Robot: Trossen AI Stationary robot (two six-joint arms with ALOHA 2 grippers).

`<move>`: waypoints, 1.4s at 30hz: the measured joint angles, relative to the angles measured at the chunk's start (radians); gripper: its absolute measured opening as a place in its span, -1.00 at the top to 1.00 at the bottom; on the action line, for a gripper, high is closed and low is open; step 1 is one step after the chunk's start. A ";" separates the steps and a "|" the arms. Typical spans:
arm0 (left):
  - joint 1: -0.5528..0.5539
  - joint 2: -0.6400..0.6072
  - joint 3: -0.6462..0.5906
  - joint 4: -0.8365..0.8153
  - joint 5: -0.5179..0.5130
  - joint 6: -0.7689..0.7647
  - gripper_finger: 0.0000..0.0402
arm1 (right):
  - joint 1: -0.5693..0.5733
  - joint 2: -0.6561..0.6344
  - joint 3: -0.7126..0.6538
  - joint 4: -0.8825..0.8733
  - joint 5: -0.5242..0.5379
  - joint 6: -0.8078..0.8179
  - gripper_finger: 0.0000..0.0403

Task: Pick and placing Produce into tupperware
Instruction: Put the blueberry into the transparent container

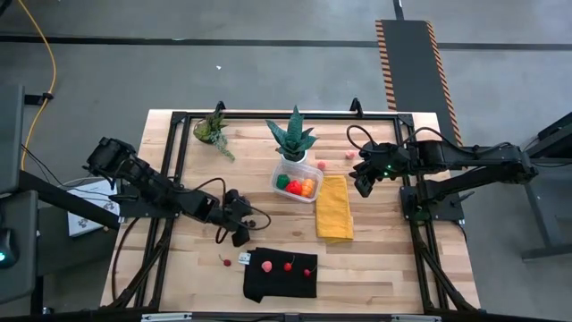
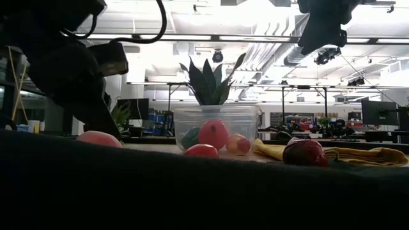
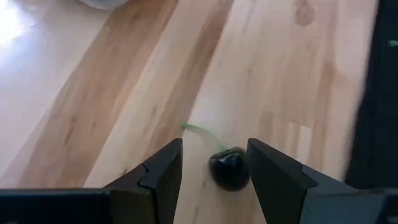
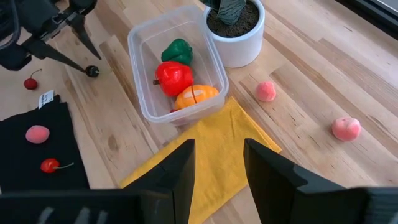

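Between left hand's (image 3: 214, 168) open fingers, probably a cherry (image 3: 229, 169).

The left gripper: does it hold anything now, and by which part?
Nothing is held yet. The left gripper is open, and a dark cherry lies on the table between its jaws, apparently untouched. The right gripper is open and empty too.

Desk (image 4: 323, 74): pale wood planks, grain seen, smooth matt.
Tupperware (image 4: 140, 45): clear glossy plastic.
Yellow cloth (image 4: 205, 149): soft woven, matt.
Black cloth (image 1: 279, 284): matt.
Dark cherry (image 3: 229, 169): glossy.
Left gripper fingers (image 3: 163, 167): dark matt plastic.
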 joint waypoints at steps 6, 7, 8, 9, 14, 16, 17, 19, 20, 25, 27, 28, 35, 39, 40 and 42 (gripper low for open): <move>-0.001 0.015 0.000 0.007 0.049 0.028 0.16 | 0.000 0.000 0.000 0.000 0.000 0.000 0.36; -0.001 0.015 0.000 0.007 0.049 0.029 0.16 | 0.000 0.000 0.000 0.000 0.000 0.000 0.36; -0.001 0.016 0.000 0.007 0.048 0.030 0.16 | 0.000 0.000 0.000 0.000 0.000 0.000 0.36; -0.001 0.016 0.000 0.008 0.046 0.031 0.16 | 0.000 0.000 0.000 0.000 0.000 0.000 0.36; -0.001 0.026 0.001 0.007 0.048 0.051 0.16 | 0.000 0.000 0.000 0.000 0.004 0.000 0.36; -0.001 0.040 0.000 -0.003 0.069 0.054 0.16 | 0.000 0.000 0.000 0.001 0.004 0.000 0.36; -0.001 0.046 -0.001 0.002 0.075 0.054 0.16 | 0.000 0.000 0.000 0.000 0.004 0.002 0.36; -0.001 0.059 0.001 0.021 0.083 0.051 0.16 | 0.000 0.000 0.000 0.002 0.004 0.003 0.36; -0.001 0.062 0.000 0.023 0.083 0.051 0.16 | 0.000 0.000 0.000 0.002 0.005 0.003 0.36; -0.001 0.062 0.001 0.047 0.063 0.048 0.16 | 0.000 0.000 0.000 0.004 0.005 0.003 0.36; -0.001 0.062 0.001 0.047 0.063 0.048 0.16 | 0.000 0.000 0.000 0.004 0.005 0.003 0.36; -0.001 0.062 0.001 0.046 0.063 0.047 0.16 | 0.000 0.000 0.000 0.004 0.005 0.003 0.36; -0.001 0.062 0.001 0.040 0.064 0.047 0.16 | 0.000 0.000 0.000 0.004 0.005 0.003 0.36; 0.000 0.062 0.001 0.036 0.063 0.047 0.16 | 0.000 0.000 0.000 0.004 0.005 0.003 0.36; 0.000 0.062 0.001 0.035 0.063 0.047 0.16 | 0.000 0.000 0.000 0.004 0.005 0.002 0.36; 0.000 0.062 0.001 0.034 0.063 0.047 0.17 | 0.000 0.000 0.000 0.004 0.006 0.002 0.36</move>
